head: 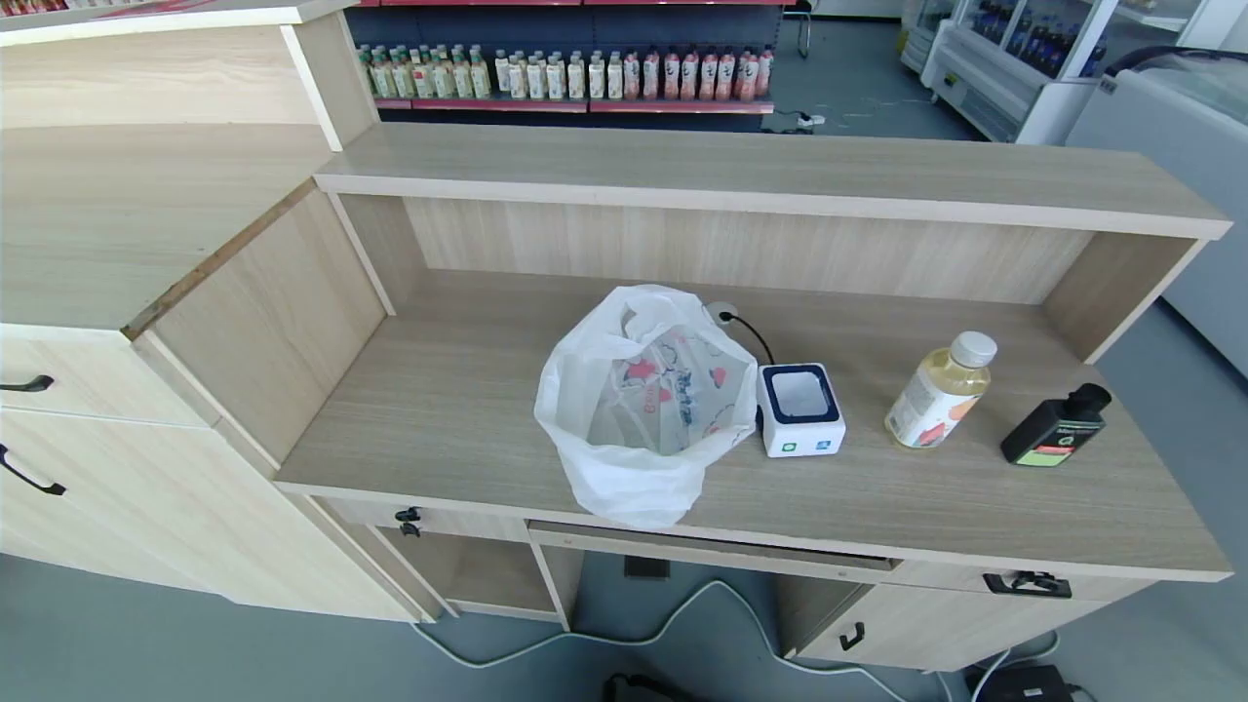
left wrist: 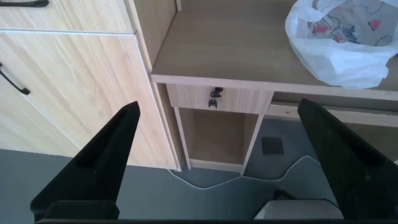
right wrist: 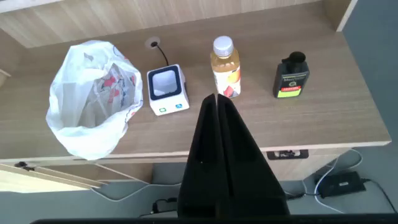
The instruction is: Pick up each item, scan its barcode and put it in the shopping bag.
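A white plastic shopping bag (head: 639, 405) (right wrist: 93, 99) (left wrist: 339, 40) stands open on the wooden counter (head: 487, 409). Right of it sits a small white scanner box (head: 799, 409) (right wrist: 166, 91) with a dark window on top. Farther right stands a bottle of yellow drink with a white cap (head: 941, 390) (right wrist: 224, 67), then a black bottle with a red and green label (head: 1056, 427) (right wrist: 291, 76). My left gripper (left wrist: 221, 162) hangs open below and in front of the counter's left end. My right gripper (right wrist: 217, 106) is shut, empty, held in front of the counter, nearest the yellow bottle.
A raised shelf (head: 760, 175) overhangs the back of the counter. A tall cabinet (head: 127, 292) walls in the left side. A black cable (head: 751, 331) runs from the scanner to the back. Drawers with dark handles (head: 1026, 583) sit under the counter edge.
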Available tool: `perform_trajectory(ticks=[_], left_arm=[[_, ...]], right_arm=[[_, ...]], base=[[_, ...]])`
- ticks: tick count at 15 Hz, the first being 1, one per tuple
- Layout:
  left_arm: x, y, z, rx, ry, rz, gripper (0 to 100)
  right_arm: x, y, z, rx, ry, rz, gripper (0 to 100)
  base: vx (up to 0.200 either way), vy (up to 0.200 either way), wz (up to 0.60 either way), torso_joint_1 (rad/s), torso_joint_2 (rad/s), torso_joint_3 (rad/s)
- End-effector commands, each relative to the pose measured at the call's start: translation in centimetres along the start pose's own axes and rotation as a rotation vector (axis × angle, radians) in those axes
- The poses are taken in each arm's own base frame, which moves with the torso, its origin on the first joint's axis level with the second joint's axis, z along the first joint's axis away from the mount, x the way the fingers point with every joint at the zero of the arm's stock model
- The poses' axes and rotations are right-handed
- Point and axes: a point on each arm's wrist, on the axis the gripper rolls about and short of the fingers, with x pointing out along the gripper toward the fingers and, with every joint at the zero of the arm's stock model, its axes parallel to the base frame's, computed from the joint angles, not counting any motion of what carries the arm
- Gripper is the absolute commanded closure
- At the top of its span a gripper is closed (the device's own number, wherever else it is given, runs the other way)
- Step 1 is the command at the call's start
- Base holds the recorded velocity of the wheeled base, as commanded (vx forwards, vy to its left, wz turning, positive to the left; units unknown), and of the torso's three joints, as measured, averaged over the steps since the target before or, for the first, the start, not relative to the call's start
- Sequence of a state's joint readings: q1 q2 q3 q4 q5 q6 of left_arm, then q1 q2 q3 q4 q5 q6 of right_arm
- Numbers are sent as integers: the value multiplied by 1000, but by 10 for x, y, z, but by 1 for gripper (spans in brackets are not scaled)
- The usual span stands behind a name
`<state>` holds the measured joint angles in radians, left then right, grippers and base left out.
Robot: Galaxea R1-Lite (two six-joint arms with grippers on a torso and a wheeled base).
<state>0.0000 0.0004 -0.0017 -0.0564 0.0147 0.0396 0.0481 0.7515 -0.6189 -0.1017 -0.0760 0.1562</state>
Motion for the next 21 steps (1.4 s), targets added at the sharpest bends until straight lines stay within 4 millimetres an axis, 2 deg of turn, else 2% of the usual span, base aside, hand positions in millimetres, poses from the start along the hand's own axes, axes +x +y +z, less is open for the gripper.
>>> perform_trajectory(ticks=[1,2,3,4,6,7,9,12,13,17,21], left_arm=[[0,0,0,0,-1,1,0],[0,0,0,0,-1,1,0],[0,0,0,0,-1,1,0],[0,0,0,0,-1,1,0],[0,0,0,0,-1,1,0],[0,0,0,0,-1,1,0],[0,0,0,0,-2,1,0],[0,0,0,0,-1,1,0],[0,0,0,0,-1,1,0],[0,0,0,0,-1,1,0],[0,0,0,0,-1,1,0]], right_arm=[[71,1,-4,0,141,-19,100],[79,-2,-13,-1,171,-5,100],[96,-4,-24,8,182,1,0],[105,-7,-30,5,194,-13,0],[143,-16,-50,2,189,-44,0],[155,-21,-58,3,213,-68,0],[175,-30,-82,-3,319,-97,0],[197,-36,-106,-46,400,-100,0],[203,-38,-110,-67,394,-101,0],[252,-45,-139,-112,322,-82,0],[290,-37,-152,-149,241,-32,0]], base=[[0,0,0,0,0,0],[0,0,0,0,0,0],[0,0,0,0,0,0],[0,0,0,0,0,0],[0,0,0,0,0,0],[0,0,0,0,0,0],[0,0,0,0,0,0],[0,0,0,0,0,0],[0,0,0,0,0,0],[0,0,0,0,0,0],[0,0,0,0,0,0]])
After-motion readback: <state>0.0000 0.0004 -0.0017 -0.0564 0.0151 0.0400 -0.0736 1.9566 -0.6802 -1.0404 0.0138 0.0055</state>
